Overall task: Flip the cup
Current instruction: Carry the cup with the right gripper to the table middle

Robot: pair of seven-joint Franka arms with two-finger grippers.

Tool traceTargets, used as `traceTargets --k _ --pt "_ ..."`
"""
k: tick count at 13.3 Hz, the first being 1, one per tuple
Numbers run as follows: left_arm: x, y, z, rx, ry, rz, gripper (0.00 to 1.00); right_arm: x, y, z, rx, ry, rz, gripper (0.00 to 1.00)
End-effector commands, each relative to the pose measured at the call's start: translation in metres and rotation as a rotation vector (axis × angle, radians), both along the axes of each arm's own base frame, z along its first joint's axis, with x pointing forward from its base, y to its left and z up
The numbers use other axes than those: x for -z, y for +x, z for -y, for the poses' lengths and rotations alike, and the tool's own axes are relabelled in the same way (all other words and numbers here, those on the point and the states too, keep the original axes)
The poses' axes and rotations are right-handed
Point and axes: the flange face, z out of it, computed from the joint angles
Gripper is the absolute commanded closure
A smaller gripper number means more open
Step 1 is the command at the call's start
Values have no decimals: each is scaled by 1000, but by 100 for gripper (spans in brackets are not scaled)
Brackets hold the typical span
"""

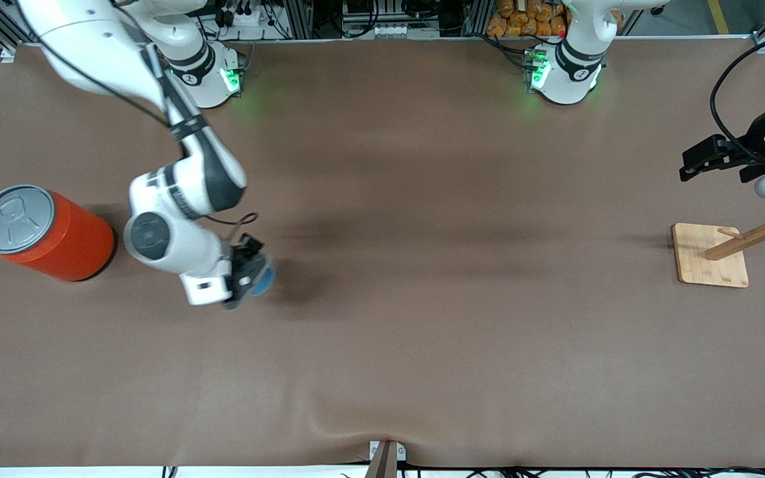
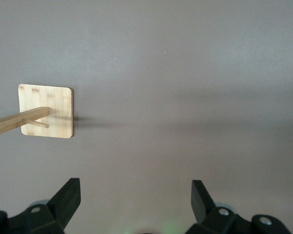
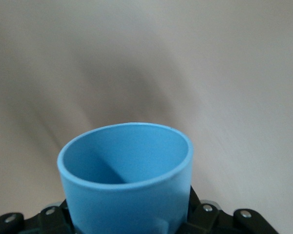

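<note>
The light-blue cup is in my right gripper, held above the brown table toward the right arm's end. In the right wrist view the cup fills the lower part of the picture with its open mouth pointing toward the wrist camera, and the gripper is shut on its sides. My left gripper hangs open and empty at the left arm's end of the table, above the wooden stand; in the left wrist view its fingertips stand wide apart over bare table.
A large orange can with a grey lid lies at the right arm's end. A wooden stand with pegs on a square base stands at the left arm's end and shows in the left wrist view.
</note>
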Motion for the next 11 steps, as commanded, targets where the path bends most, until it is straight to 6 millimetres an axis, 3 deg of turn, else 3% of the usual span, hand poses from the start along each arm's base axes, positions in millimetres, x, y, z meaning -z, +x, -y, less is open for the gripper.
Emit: traceTargets --k 1,5,6,9,10,11 --pt "-1 1 1 20 -18 -11 0 3 -6 -66 -140 20 49 65" --pt "5 3 2 31 -18 -22 0 54 -24 -141 -305 83 131 64" --pt "3 3 4 34 -20 -19 0 68 -28 -154 -319 94 142 64" --pt "7 5 3 32 -20 -26 0 81 -36 -181 -360 88 150 64" --pt "12 7 3 34 -20 -34 0 91 -37 -182 -369 81 145 60" --pt "12 7 3 34 -20 -34 0 96 -43 -189 -395 70 150 40"
